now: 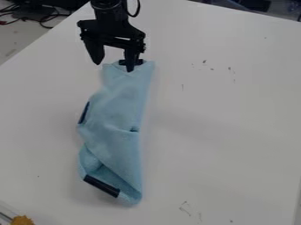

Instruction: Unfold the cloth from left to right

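Note:
The light blue cloth (117, 110) lies folded into a long, narrow, slightly crumpled strip running from top to bottom, left of the middle of the view. Its lower end is folded over, with a black strip (101, 186) along the lower left edge. Another dark patch shows on its left edge. At the cloth's top end is the gripper (113, 67), open, its two fingers apart and pointing down. The right finger overlaps the cloth's top edge in the view; the left finger is beside it, off the cloth to the left. Whether the right finger touches the cloth I cannot tell.
A white table (223, 114) with small dark marks surrounds the cloth. At the lower left corner is a yellow-orange object (22, 220). Dark cables (44, 19) lie beyond the table's edge at the upper left.

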### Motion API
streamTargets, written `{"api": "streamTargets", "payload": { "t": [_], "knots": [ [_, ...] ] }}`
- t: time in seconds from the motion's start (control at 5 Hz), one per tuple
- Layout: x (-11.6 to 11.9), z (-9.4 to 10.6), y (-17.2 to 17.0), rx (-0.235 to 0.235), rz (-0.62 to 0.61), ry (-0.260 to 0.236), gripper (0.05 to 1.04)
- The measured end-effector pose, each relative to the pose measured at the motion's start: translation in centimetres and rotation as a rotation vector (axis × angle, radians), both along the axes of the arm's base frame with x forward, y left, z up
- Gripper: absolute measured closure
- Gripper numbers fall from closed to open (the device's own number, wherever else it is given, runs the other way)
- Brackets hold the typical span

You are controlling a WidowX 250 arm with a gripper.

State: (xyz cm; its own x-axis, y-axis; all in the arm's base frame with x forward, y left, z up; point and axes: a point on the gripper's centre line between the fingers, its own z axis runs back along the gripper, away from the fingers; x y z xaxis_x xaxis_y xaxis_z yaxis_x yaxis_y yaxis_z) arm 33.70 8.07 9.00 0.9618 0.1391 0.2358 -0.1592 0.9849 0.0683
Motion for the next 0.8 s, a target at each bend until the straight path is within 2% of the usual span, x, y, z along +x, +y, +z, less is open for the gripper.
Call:
{"api": "streamTargets", "payload": {
  "t": [0.2, 0.4, 0.6, 0.8],
  "knots": [
    [-0.4, -1.1, -0.1, -0.008, 0.003, 0.033, 0.083],
    [-2.2, -1.8, 0.8, -0.003, 0.036, 0.030, 0.083],
    [-4.4, -2.5, 2.7, -0.021, 0.107, -0.007, 0.083],
    [-5.5, -2.9, 4.5, -0.024, 0.147, -0.031, 0.083]
  ]
}}
